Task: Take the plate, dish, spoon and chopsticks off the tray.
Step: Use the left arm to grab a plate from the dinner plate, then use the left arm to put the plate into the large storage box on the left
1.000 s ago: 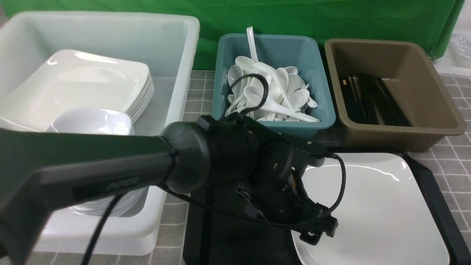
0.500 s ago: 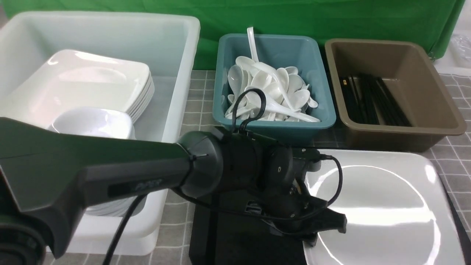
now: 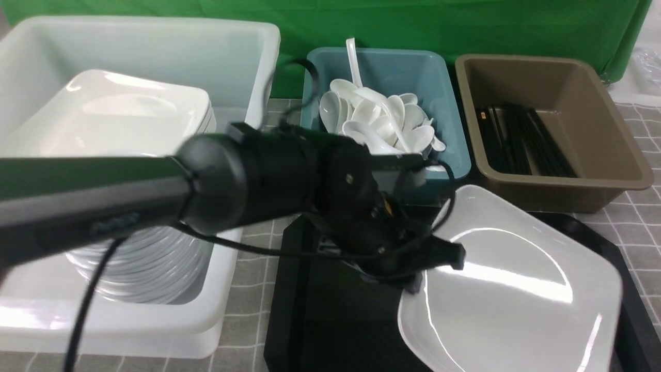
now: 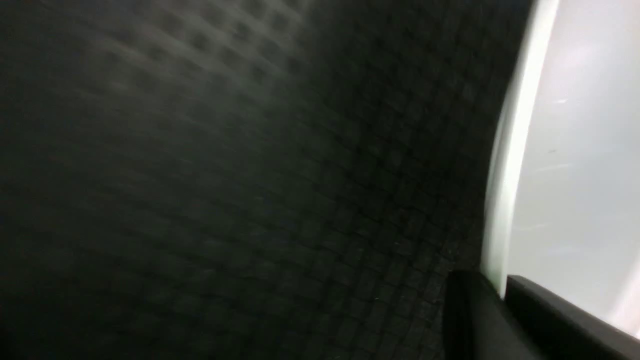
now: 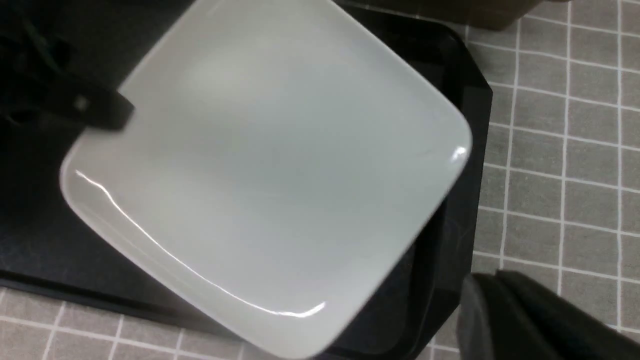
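Observation:
My left gripper [image 3: 431, 268] is shut on the left rim of the white plate [image 3: 516, 289] and holds it tilted above the black tray [image 3: 330, 320]. In the left wrist view its two fingers [image 4: 540, 310] clamp the plate's edge [image 4: 510, 165] over the tray's textured floor [image 4: 225, 175]. The right wrist view shows the plate [image 5: 270, 165] lifted over the tray [image 5: 460, 100]. My right gripper [image 5: 492, 277] is shut and empty, over the tablecloth beside the tray. No dish, spoon or chopsticks show on the tray.
A white tub [image 3: 248, 57] at the left holds stacked plates [image 3: 129, 113] and stacked dishes [image 3: 144, 263]. A teal bin [image 3: 449, 119] holds several spoons [image 3: 382, 124]. A brown bin [image 3: 609, 129] holds black chopsticks [image 3: 521, 139]. Grey checked cloth [image 3: 640, 217] covers the table.
My left gripper has lifted the plate off the tray, tilted it and turned it cornerwise. The left arm has risen a little, and still hides part of the dishes in the tub.

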{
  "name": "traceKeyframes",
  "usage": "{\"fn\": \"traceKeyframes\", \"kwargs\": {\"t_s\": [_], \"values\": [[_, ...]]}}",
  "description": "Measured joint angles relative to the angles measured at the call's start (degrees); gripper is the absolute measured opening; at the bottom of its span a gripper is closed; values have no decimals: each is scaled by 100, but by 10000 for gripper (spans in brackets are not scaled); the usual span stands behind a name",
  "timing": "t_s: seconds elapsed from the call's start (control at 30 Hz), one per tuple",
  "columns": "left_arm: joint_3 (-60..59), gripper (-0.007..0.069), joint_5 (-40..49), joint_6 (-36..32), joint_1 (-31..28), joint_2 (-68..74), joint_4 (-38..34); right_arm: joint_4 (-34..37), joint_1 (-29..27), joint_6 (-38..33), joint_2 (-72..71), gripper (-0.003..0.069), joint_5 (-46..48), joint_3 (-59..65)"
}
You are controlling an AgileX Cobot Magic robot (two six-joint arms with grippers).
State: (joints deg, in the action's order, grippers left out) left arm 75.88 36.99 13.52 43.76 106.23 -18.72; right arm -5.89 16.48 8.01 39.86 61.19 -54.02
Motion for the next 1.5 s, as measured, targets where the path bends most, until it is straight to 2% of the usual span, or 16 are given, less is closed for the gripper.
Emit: {"fn": "traceKeyframes", "kwargs": {"t_s": [0.13, 0.37, 0.57, 1.03, 1.5], "values": [[0, 27, 185, -93, -196, -340, 65, 0, 0, 0, 0, 38, -29, 0], [0, 27, 583, -155, -216, -778, 221, 0, 0, 0, 0, 38, -81, 0], [6, 27, 856, -159, -216, -1033, 660, 0, 0, 0, 0, 38, -95, 0], [524, 27, 1556, -159, -216, -1067, 1481, 130, 0, 0, 4, 38, -261, 0], [1199, 27, 2260, -175, -211, -1067, 1793, 149, 0, 0, 4, 38, -342, 0]]}}
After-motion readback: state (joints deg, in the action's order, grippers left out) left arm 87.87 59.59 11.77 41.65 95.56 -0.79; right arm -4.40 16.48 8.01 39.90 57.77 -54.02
